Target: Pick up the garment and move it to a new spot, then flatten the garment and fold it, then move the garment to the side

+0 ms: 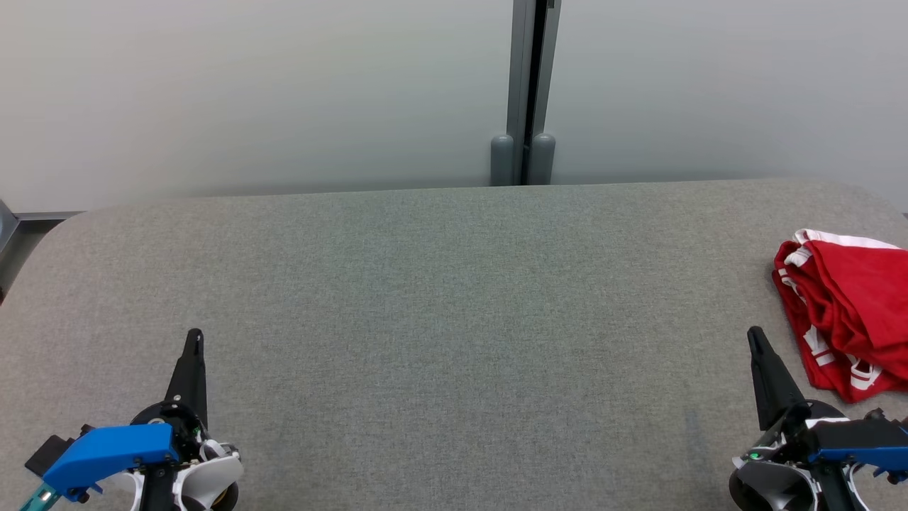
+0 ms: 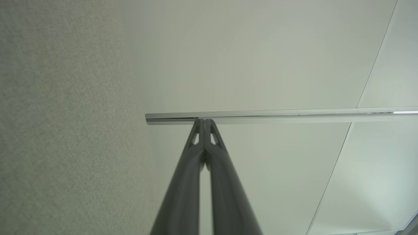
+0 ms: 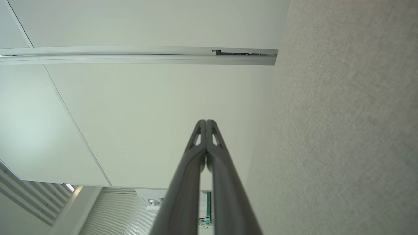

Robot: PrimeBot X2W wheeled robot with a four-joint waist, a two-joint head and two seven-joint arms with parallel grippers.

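No text, label, brand, number or sign is legible. The red garment (image 1: 848,312), lying to my right on the grey table (image 1: 425,319), carries white printed marks along its folded edges; they are crumpled and too small for me to read.

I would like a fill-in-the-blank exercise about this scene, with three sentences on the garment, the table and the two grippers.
1. The garment is ____ with white trim.
2. It lies on the robot's ____ side of the grey table.
3. The left gripper and the right gripper are both ____ and hold nothing.
Missing words: red; right; shut.
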